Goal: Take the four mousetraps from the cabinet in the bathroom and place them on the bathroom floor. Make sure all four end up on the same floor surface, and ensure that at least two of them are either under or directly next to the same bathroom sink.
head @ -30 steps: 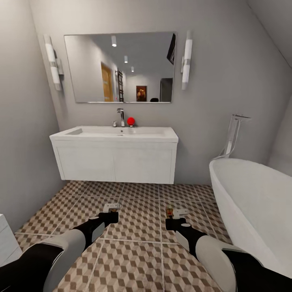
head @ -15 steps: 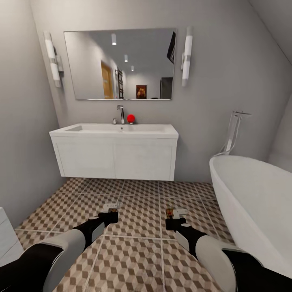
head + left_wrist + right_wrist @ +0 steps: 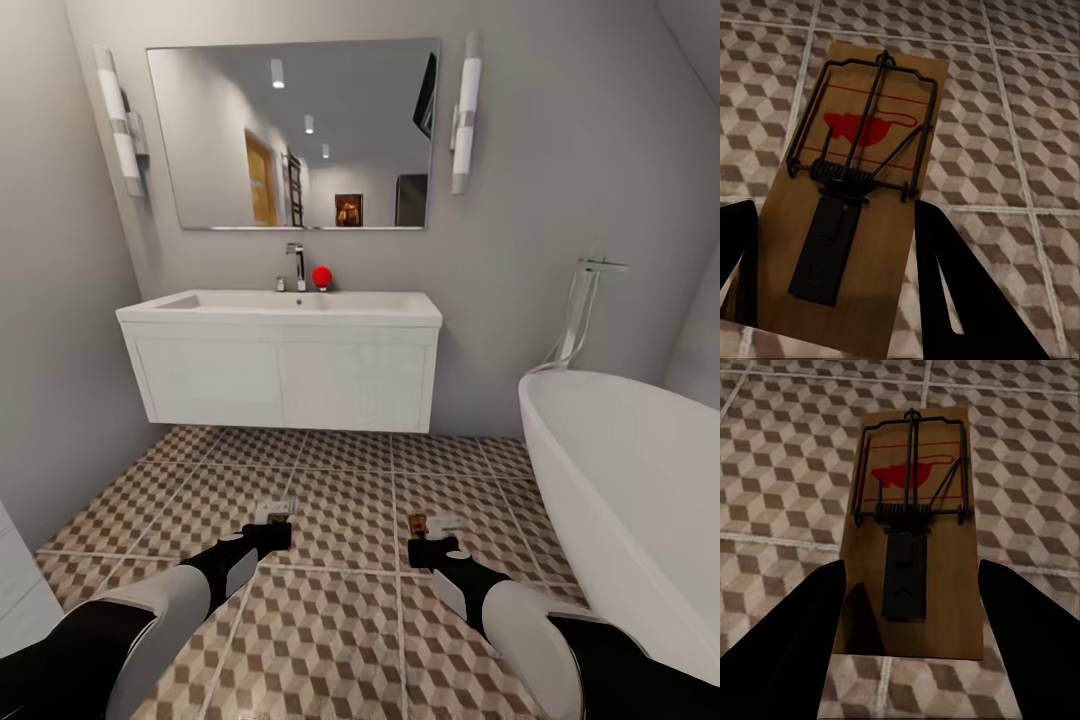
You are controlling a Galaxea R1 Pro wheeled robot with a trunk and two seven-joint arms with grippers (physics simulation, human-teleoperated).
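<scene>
Left gripper (image 3: 275, 513): lower left of centre in the head view, at the end of a black and white arm, held over the bathroom floor (image 3: 340, 480). Its two black fingers (image 3: 960, 300) are closed on the long sides of a mousetrap (image 3: 847, 202) in the left wrist view.
Left mousetrap: a brown wooden board with a dark wire bar, a coil spring and a red mouse print, seen above the tiles.
Right gripper (image 3: 432, 525): lower right of centre in the head view, also over the tiles. Its fingers (image 3: 787, 645) flank a second mousetrap (image 3: 913, 532); the board seems pinched between them, though contact at the edges is hard to make out.
Second mousetrap: same board, wire and red print, in the centre of the right wrist view.
Bathroom sink (image 3: 290, 303): white basin with a chrome faucet (image 3: 297, 265) on a white wall-hung vanity (image 3: 285, 380), upper centre, well beyond both grippers.
Red ball (image 3: 321, 276): on the basin beside the faucet.
Mirror (image 3: 295, 135): on the wall above the sink.
Bathtub (image 3: 625, 500): white, at the right edge.
</scene>
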